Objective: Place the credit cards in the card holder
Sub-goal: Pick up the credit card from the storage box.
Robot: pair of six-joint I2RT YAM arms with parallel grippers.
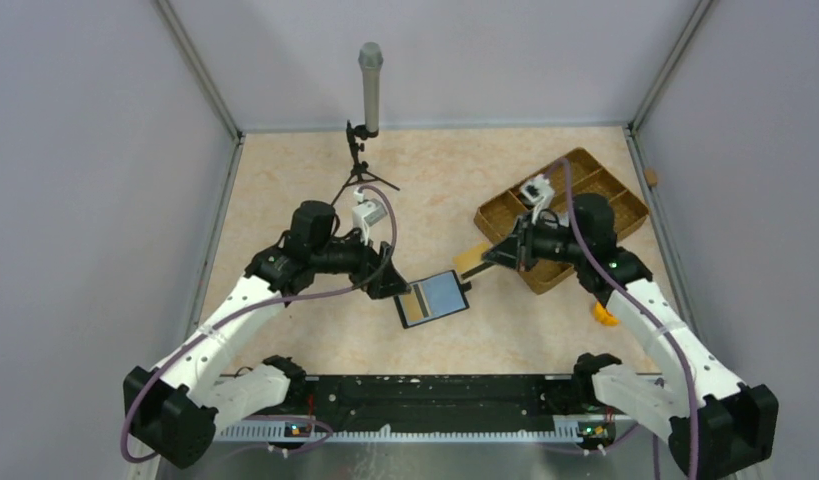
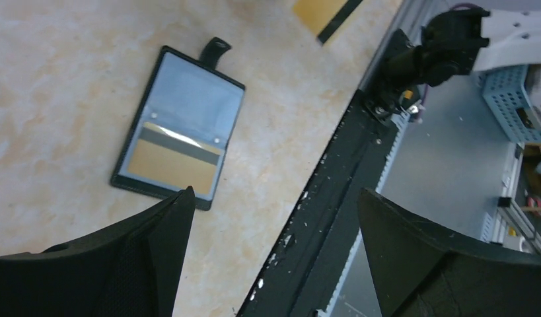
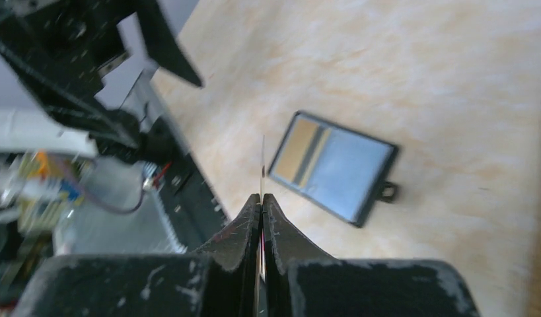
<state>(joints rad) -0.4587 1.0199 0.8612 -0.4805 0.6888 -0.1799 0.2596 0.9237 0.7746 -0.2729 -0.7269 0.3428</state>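
Two arms lean over the pale marbled table [image 1: 285, 180], and the brown woven tray [image 1: 585, 155] sits at its far right, partly under the right arm. The card holder [image 1: 435, 298] lies open and flat near the table's middle, between the two grippers. Its clasp tab [image 2: 215, 47] sticks out from the pale blue half. The other half shows a tan panel with a dark stripe, which may be a card already tucked in, though I cannot be sure. The left gripper [image 2: 275, 195] hangs just beside the holder's left edge, fingers spread wide with nothing between them. The right gripper [image 3: 262, 198] is pressed together on a card [image 1: 471, 258], tan with a dark stripe, held off the table just to the far right of the holder. That card looks light, thin, stiff and slick, so a loose pinch would probably let it slide or twist. Gripping across a short end seems best, leaving the leading edge free for the pocket, and the soft holder will likely need steadying
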